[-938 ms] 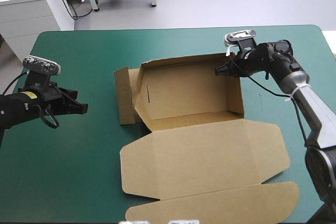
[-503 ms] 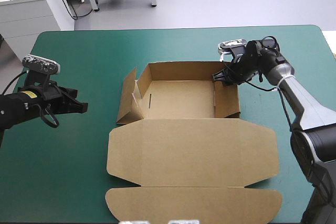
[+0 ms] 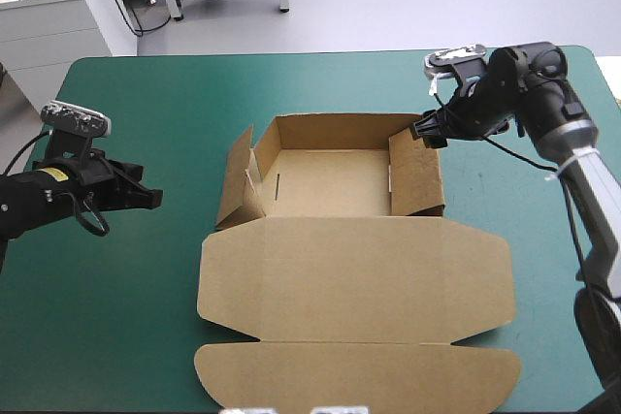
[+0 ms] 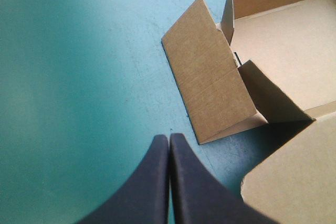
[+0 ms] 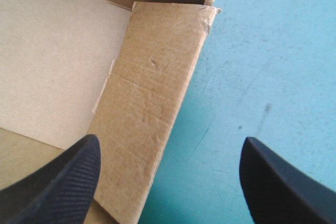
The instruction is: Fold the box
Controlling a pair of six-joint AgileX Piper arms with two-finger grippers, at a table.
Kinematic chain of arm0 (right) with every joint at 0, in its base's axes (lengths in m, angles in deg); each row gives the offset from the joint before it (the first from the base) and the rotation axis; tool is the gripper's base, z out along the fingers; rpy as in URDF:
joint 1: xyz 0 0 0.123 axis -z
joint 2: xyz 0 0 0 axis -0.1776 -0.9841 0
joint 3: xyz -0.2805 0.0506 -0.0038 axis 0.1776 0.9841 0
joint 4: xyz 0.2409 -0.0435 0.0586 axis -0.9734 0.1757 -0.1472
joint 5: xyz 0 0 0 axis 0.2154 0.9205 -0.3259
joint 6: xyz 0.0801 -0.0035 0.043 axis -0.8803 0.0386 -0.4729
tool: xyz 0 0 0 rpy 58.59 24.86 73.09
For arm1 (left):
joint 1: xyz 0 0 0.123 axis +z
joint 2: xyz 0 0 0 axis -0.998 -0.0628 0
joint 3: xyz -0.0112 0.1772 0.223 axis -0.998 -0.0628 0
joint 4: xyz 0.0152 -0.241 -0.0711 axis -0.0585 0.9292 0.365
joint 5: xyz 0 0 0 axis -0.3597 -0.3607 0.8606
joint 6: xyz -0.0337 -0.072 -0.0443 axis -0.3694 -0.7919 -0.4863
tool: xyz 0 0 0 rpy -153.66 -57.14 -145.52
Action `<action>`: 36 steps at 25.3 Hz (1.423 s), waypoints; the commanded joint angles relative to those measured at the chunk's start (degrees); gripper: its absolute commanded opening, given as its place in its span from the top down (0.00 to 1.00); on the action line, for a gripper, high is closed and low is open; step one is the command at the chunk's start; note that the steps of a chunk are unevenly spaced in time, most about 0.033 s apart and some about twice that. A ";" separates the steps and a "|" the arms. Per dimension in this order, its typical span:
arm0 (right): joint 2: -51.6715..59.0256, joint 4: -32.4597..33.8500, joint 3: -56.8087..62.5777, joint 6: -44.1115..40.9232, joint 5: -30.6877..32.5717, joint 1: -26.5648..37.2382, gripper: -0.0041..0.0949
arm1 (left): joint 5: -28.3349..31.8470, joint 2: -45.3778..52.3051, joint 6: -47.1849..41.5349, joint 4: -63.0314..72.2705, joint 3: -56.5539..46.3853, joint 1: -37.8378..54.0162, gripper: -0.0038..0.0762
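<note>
The brown box sits mid-table as an open tray, its lid lying flat toward the near edge. Its left side flap leans outward; the right wall stands folded up. My right gripper hovers at the tray's far right corner, fingers open, holding nothing. From the right wrist, that right wall lies ahead of and partly between the spread black fingers. My left gripper is shut and empty over the teal-green cover, left of the box. Its wrist view shows the leaning flap ahead of the closed fingers.
The teal-green cover lies bare around the box on the left, right and far sides. The flat lid reaches nearly to the table's near edge. A white cabinet stands beyond the far left corner.
The box dropped from a tilted pose to flat on the table and shifted left. My right gripper let go of the right wall, opened and drew back slightly right. The left arm stayed still.
</note>
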 commanded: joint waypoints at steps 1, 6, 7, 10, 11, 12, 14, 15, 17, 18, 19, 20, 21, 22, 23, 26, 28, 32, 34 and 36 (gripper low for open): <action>6.58 0.83 -1.70 -1.83 0.85 0.12 0.27 | 3.22 1.04 -0.07 1.48 1.29 0.14 0.96; 6.36 1.06 -1.16 -5.06 0.76 0.12 0.27 | 3.12 1.04 -0.07 1.35 1.29 0.14 0.96; 5.17 1.06 -1.16 -6.09 0.76 0.12 0.27 | 3.12 1.04 -0.07 1.46 1.29 0.14 0.96; 2.14 1.06 -1.16 -7.81 0.76 0.12 0.27 | 2.87 1.04 -0.07 1.46 1.29 0.14 0.96; 0.73 1.06 -1.16 -8.38 0.76 0.12 0.27 | 2.57 1.04 -0.07 1.46 1.29 0.14 0.96; -1.22 1.06 -1.16 -9.10 0.76 0.12 0.27 | 2.36 1.04 -0.07 1.46 1.29 0.14 0.96; -4.66 1.06 -1.16 -9.22 0.76 0.12 0.27 | 2.36 1.04 -0.07 1.54 1.29 0.14 0.96; -6.30 0.90 -1.16 -9.22 0.76 0.12 0.27 | 2.36 1.04 -0.07 1.54 1.29 0.14 0.96; -9.07 0.90 -1.16 -9.31 0.76 0.12 0.27 | 2.36 1.04 -0.07 1.54 1.29 0.14 0.96; -10.02 0.90 -1.16 -9.31 0.76 0.12 0.27 | 2.36 1.04 -0.07 1.72 1.29 0.14 0.96; -10.74 0.90 -1.16 -9.31 0.76 0.12 0.27 | 2.36 1.04 -0.07 1.69 1.29 0.14 0.96; -11.53 0.90 -1.16 -9.31 0.76 0.12 0.27 | 2.36 1.04 -0.07 1.69 1.29 0.14 0.96; -12.28 0.79 -1.16 -9.31 0.72 0.12 0.27 | 2.36 1.04 -0.07 1.69 1.29 0.14 0.96; -12.64 0.81 -1.16 -9.31 0.61 0.12 0.27 | 2.36 1.04 -0.07 1.69 1.29 0.14 0.96; -13.27 0.68 -1.16 -9.31 0.46 0.12 0.27 | 2.36 1.04 -0.07 1.69 1.29 0.14 0.96; -14.07 0.17 -1.16 -9.20 -0.60 0.12 0.33 | 2.36 1.04 -0.07 1.69 1.29 0.14 0.96; -14.45 -0.75 -1.16 -9.07 -1.07 0.12 0.42 | 2.36 1.04 -0.07 1.69 1.29 0.14 0.96; -14.48 -1.67 -1.16 -9.07 -1.66 0.12 0.73 | 2.36 1.04 -0.07 1.69 1.29 0.14 0.96; -14.56 -1.67 -1.16 -8.78 -1.66 0.12 0.90 | 2.36 1.04 -0.07 1.69 1.29 0.14 0.96; -14.56 -1.67 -1.16 -7.99 -1.56 0.12 0.97 | 2.36 1.04 -0.07 1.69 1.29 0.14 0.96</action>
